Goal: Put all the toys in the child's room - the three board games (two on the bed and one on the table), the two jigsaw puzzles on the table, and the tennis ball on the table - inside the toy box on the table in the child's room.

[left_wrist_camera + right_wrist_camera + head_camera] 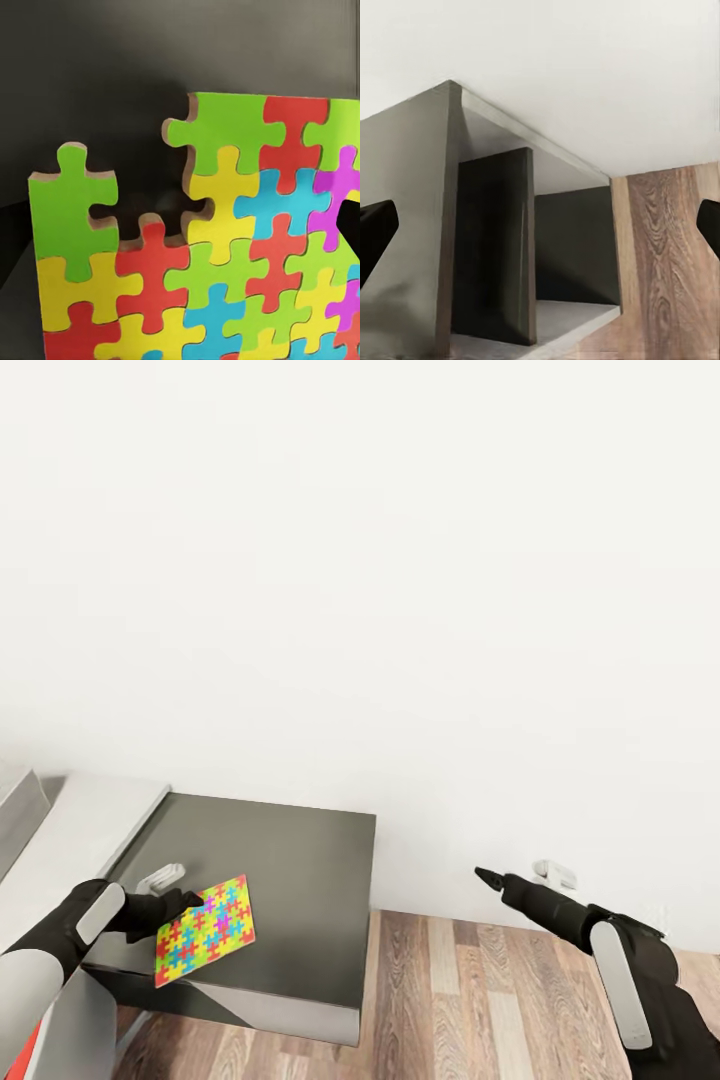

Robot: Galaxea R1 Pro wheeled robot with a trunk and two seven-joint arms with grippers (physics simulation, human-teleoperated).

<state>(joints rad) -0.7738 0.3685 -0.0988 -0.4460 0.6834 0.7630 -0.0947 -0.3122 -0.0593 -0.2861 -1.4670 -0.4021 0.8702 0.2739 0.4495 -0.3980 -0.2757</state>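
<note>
Left gripper (185, 903) is clamping one jigsaw puzzle (205, 929) by its far-left edge, the board is being carried in the air over the dark grey end of the table (300, 860), close to that end's front-left corner, tilted with its far-right corner raised. In the left wrist view the puzzle (225, 255) is showing face-on right in front of the camera, coloured pieces interlocking, one gap at its upper edge; fingers themselves are barely showing there, only a dark sliver at the frame's side. Board's long axis is running roughly from the left gripper outward toward the right and slightly away, along the arm's reach. Toy box is not identifiable here; a pale grey strip at the far left edge of the head view could be the desk top, cannot tell more. Judgement: the carrying step is under way, and the coming move is depending on swinging the left arm back toward the table's left side, since the table is extending that way. Right gripper (492, 879) is hovering over the wooden floor (480, 1000), well apart from the table's right edge, holding nothing; in the right wrist view its fingertips (375, 225) are sitting at opposite sides, so jaws are spread apart. Left arm is the nearer one.
</note>
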